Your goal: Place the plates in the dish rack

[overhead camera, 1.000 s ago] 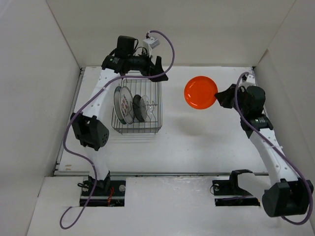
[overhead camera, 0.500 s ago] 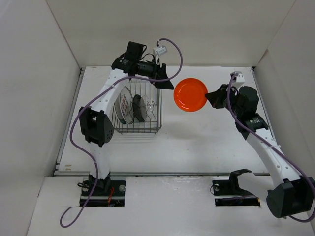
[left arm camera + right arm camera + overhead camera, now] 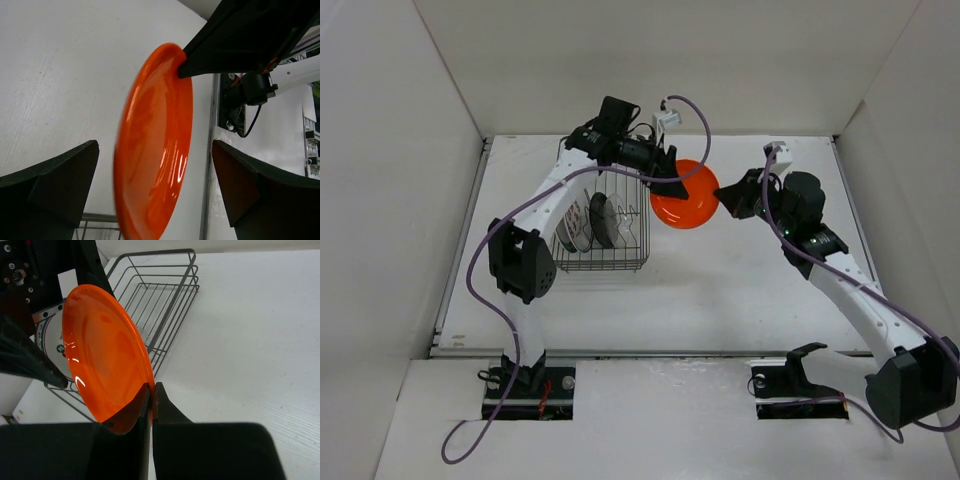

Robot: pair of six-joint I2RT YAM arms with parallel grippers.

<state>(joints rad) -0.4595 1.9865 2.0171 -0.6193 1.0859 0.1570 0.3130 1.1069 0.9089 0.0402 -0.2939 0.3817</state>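
The right claw (image 3: 151, 390) is pressed together on the rim of the bright orange plate (image 3: 105, 355), holding it on edge above the bench (image 3: 740, 290), just beside the right side of the dish rack (image 3: 620, 255). The left claw (image 3: 155, 165) is spread wide, one finger on either side of the orange plate, apparently not touching it. Other plates (image 3: 582, 212) stand upright in the rack; they overlap, so their number is unclear.

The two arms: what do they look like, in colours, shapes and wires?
Both the left arm and the right arm have slim white links joined by chunky black joints. A purple cable loops loosely along each, past a small white box near the wrist. The left gripper and the right gripper are matt black, each with two flat, wedge-shaped fingers.
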